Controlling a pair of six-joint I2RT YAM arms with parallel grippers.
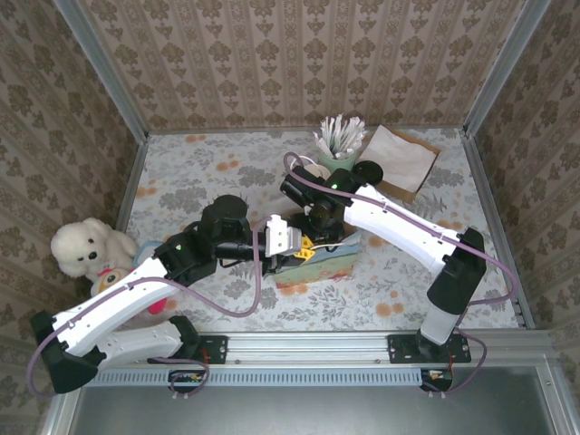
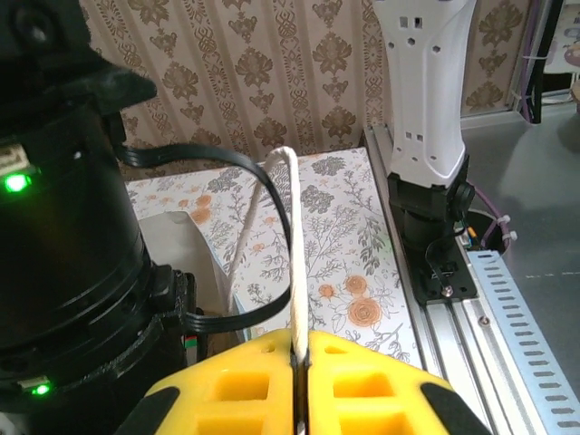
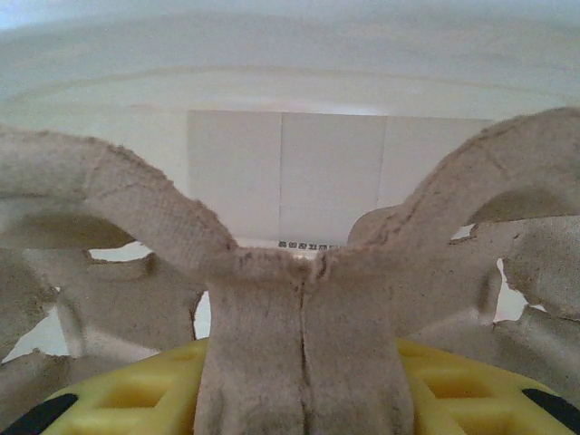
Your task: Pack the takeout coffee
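The carrier [image 3: 299, 299] was moulded paper pulp, grey-brown, matt and rough, with fuzzy torn edges. Behind it the bag [image 3: 290, 82] looked smooth, white and faintly glossy inside. The left gripper [image 2: 300, 353] was matt yellow plastic, and the cord [image 2: 292, 236] in it looked like twisted white paper. The arm shell [image 2: 421, 91] was smooth white plastic and the motor [image 2: 63, 227] glossy black. The rail [image 2: 517, 308] was brushed metal. The table [image 1: 208, 163] wore a matt floral print. The bear [image 1: 83, 246] was white plush.
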